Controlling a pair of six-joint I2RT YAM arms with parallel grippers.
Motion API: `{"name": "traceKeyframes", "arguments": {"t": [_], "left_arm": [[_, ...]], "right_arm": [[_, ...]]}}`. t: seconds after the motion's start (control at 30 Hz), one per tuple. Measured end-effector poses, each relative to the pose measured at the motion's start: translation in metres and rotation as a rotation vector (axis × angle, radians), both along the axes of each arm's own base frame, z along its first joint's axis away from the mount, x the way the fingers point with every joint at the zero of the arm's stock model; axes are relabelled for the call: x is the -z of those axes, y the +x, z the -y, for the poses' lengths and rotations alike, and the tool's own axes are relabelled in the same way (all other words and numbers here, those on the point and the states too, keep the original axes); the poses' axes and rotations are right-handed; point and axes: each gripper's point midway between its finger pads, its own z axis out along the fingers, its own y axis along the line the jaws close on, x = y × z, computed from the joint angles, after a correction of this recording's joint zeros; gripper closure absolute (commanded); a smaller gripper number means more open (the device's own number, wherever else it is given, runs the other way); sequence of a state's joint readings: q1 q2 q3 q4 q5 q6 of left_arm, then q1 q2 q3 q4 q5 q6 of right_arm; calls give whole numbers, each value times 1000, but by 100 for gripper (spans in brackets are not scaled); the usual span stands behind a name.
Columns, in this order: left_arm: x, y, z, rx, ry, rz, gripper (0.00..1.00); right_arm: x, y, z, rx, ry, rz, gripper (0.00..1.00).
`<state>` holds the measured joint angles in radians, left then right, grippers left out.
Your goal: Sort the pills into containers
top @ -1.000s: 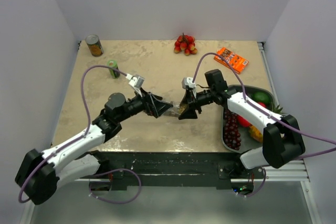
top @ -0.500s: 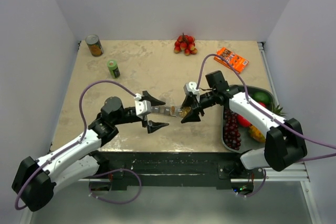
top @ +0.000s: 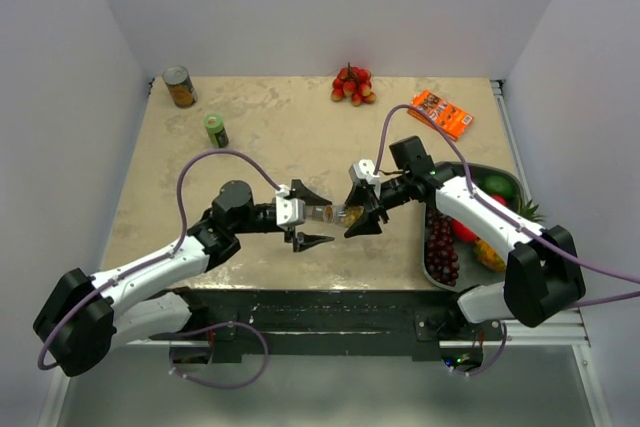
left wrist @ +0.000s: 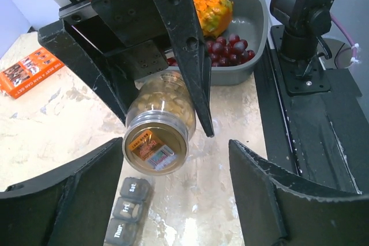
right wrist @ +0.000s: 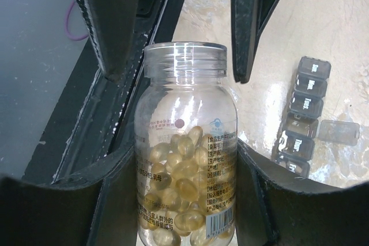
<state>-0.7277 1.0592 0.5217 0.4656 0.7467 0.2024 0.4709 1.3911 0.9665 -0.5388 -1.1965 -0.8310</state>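
Note:
A clear jar of yellow pills [right wrist: 184, 159] lies level, with my right gripper [right wrist: 184, 145] shut on its body. In the top view, the jar [top: 328, 213] sits between both grippers above the table's front middle. My left gripper [top: 305, 217] is open, its fingers either side of the jar's far end without touching it. In the left wrist view, the jar's end [left wrist: 155, 145] faces the camera between the spread fingers of the left gripper [left wrist: 176, 154]. The grey pill-organiser strip [left wrist: 124, 211] lies on the table below the jar. In the right wrist view the strip [right wrist: 302, 116] has one lid [right wrist: 340, 132] flipped open.
A green bottle [top: 215, 130] and a tin can [top: 179, 86] stand at the back left. A red fruit cluster [top: 352, 84] and an orange packet [top: 441, 113] lie at the back. A grey tray [top: 470, 169] with grapes and fruit sits at the right, under the right arm.
My left gripper has partly closed, turned and moved right, so its fingers now straddle the jar's end. My right gripper has kept the jar almost still.

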Motion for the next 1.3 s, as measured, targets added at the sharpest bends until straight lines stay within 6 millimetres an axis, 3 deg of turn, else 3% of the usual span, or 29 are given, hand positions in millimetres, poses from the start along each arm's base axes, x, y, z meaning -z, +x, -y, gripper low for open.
{"name": "traceKeyframes", "arguments": {"t": [0.07, 0.1, 0.27, 0.3, 0.47, 0.57, 0.67, 0.93, 1.0, 1.03, 1.07, 1.1, 1.13, 1.3], "left_arm": [[1, 1, 2, 1, -1, -1, 40], [1, 2, 3, 1, -1, -3, 51], [-1, 8, 5, -27, -3, -11, 80], [-1, 9, 5, -29, -3, -13, 100], [-1, 7, 5, -42, -12, -76, 100], [0, 10, 3, -106, -30, -228, 100], [4, 17, 1, -220, -35, -476, 100], [17, 25, 5, -528, -165, -1338, 99], [19, 26, 6, -567, -196, -1456, 74], [19, 26, 6, -585, -208, -1505, 56], [19, 26, 6, -599, -219, -1538, 22], [18, 27, 6, -609, -227, -1558, 10], [16, 27, 6, -611, -234, -1568, 2], [-5, 19, 1, -540, -237, -1438, 1]], "right_arm": [[0, 0, 0, 0, 0, 0, 100], [0, 0, 0, 0, 0, 0, 100], [1, -3, 1, -5, -5, -13, 100], [1, -3, 0, -5, -5, -12, 100], [2, -5, 1, 1, -13, -34, 100], [2, -4, 0, 16, -22, -53, 100], [5, 6, -1, 52, -38, -24, 100], [16, 18, 2, 134, -95, -24, 100], [20, 18, 3, 145, -107, -33, 100], [20, 18, 4, 148, -110, -35, 100], [20, 19, 4, 150, -111, -35, 100], [20, 19, 4, 151, -110, -37, 100], [19, 19, 3, 152, -109, -36, 100], [17, 24, 1, 157, -95, -11, 100]]}}
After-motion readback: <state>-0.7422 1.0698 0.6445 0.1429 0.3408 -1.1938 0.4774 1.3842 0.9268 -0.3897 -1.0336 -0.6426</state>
